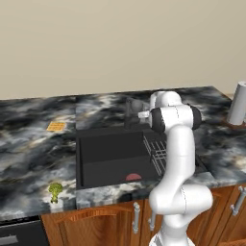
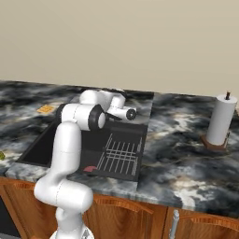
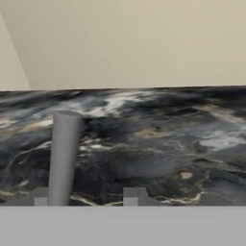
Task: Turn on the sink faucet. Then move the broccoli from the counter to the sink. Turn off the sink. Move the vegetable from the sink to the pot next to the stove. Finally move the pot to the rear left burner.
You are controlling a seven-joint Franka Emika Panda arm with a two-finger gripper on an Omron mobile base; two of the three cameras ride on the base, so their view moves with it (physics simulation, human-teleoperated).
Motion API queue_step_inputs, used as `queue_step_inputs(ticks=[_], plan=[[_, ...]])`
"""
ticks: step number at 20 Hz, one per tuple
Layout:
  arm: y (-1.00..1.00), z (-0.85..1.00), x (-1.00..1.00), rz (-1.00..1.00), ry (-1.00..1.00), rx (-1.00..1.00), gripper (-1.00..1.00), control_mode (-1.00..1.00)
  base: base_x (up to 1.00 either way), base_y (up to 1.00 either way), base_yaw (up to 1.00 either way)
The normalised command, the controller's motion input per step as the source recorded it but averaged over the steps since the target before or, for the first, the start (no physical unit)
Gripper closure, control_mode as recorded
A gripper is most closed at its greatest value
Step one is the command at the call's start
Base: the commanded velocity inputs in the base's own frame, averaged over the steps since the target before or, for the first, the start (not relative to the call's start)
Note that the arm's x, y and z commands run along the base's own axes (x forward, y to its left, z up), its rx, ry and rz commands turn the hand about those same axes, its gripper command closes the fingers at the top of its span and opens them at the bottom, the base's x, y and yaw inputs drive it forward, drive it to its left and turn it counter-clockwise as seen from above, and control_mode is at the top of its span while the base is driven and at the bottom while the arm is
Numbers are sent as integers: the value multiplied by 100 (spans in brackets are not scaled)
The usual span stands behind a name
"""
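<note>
The sink faucet is a grey upright post, close in front of my gripper and just inside its left fingertip. The fingers stand apart, open, with nothing clamped between them. From the left base view the faucet rises behind the black sink, and my hand reaches over the basin's back rim beside it. The broccoli lies on the marbled counter near its front edge, left of the sink. Inside the basin are a wire rack and a red drain disc. The pot and the stove are out of view.
A flat orange waffle-like square lies on the counter left of the sink. A paper towel roll stands on the counter at the right. The beige wall runs close behind the faucet. Brown cabinets sit below the counter.
</note>
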Motion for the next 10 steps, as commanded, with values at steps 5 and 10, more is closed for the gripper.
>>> queue_step_inputs(ticks=[5,10], plan=[[-70,-45,0,0,2,1,100,-100,0,0,0],[-68,-47,0,0,1,1,100,-100,0,0,0]])
